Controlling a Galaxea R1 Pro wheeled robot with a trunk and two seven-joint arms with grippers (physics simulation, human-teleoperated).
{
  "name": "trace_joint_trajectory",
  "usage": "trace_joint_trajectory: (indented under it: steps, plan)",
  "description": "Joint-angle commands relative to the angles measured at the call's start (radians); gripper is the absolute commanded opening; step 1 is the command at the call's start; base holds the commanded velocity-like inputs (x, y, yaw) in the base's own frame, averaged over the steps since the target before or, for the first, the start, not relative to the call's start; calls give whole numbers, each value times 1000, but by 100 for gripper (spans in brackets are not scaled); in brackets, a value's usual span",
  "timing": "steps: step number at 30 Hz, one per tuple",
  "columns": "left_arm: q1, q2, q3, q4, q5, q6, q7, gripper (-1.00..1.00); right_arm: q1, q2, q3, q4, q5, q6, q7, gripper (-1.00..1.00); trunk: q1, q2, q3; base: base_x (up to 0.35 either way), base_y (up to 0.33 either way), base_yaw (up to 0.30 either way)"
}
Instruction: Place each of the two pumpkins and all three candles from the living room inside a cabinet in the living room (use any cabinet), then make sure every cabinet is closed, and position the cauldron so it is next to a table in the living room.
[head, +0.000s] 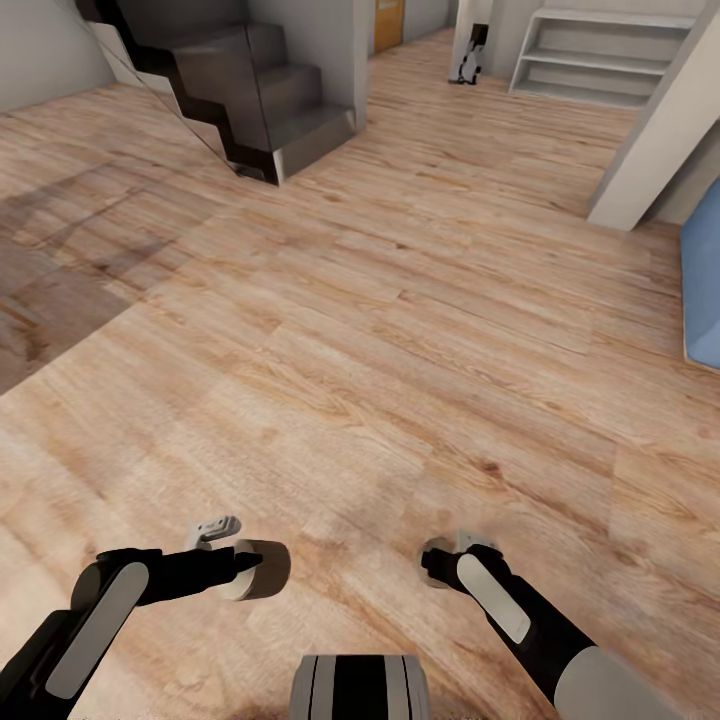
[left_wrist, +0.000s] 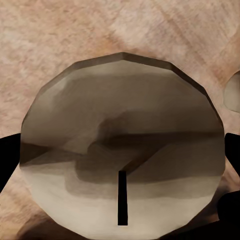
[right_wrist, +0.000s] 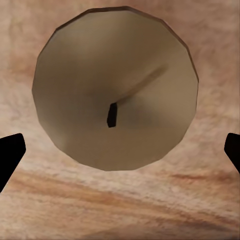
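candle (left_wrist: 122, 150) in left tool (head: 250, 570), second candle (right_wrist: 116, 85) in right tool (head: 437, 560), wood floor (head: 400, 330)

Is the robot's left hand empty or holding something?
Holding. The left wrist view shows a pale round candle gripped between the dark fingers of the left gripper, above the wooden floor.

Head view: high, facing forward and down over the wood floor (head: 380, 330) towards the stairs (head: 250, 90).
Left wrist view: very close, end-on to a candle (left_wrist: 122, 150) (floor behind).
Right wrist view: close, end-on to another candle (right_wrist: 115, 87).
Shared: both candles and floor.
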Motion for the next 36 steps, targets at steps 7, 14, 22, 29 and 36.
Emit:
trace_joint_trajectory:
  steps: [7, 14, 22, 29, 36]
  plan:
    - [-1, 1, -1, -1, 9, 2, 6, -100, -1, -1, 5, -2, -4, -22, -8, 100, 2, -2, -24, 0, 0, 0]
    - [-1, 0, -1, -1, 9, 2, 6, -100, -1, -1, 8, -2, -3, -45, 0, 100, 2, -2, -24, 0, 0, 0]
    - [0, 0, -1, -1, 9, 2, 6, -100, -1, -2, 8, 0, -4, -60, 47, 100, 5, -3, -43, 0, 0, 0]
    - [0, 0, -1, -1, 9, 2, 6, -100, -1, -3, 8, 1, -5, -73, 51, 100, 5, -3, -47, 0, 0, 0]
    - [0, 0, -1, -1, 9, 2, 6, -100, -1, -3, 8, 1, -5, -80, 51, 100, 7, -4, -59, 0, 0, 0]
